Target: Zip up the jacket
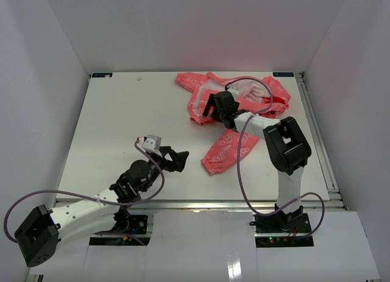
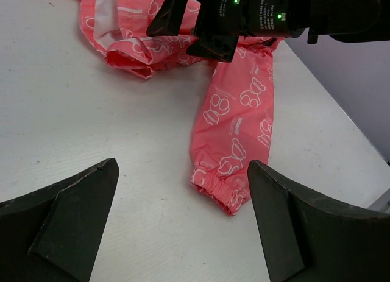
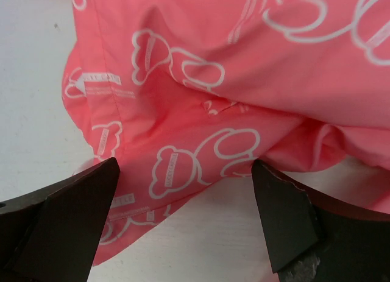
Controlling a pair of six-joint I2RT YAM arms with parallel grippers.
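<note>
**Jacket bunched up, zipping not begun**

Top external: shows the jacket (image 1: 198, 102) crumpled at the far right of the surface (image 1: 122, 111). Body strung roughly left to right, with one sleeve (image 1: 228, 149) trailing toward the near edge and its cuff aimed near-left. Puts the right claw (image 1: 208, 108) over the bunched body, jaws apart, gripping nothing. Puts the left claw (image 1: 181, 160) above bare surface near the cuff, not touching it, jaws apart and empty.

Left wrist: looks past spread fingers at the sleeve. Long axis runs from the body at the far side down to the elastic cuff (image 2: 219, 187) nearest the camera. Catches the right claw above the body at the top. No zipper made out.

Right wrist: looks down on folded pink fabric between wide-set fingers, close above it, contact uncertain. Shows folds and white prints only; no teeth, slider or front edge told apart.

Judged step: reaching in to sort the garment. Next move likely calls for pinching a fold and spreading the jacket flat, front up, to expose both zipper edges. Then probably pinning the hem and drawing the slider toward the collar.
</note>
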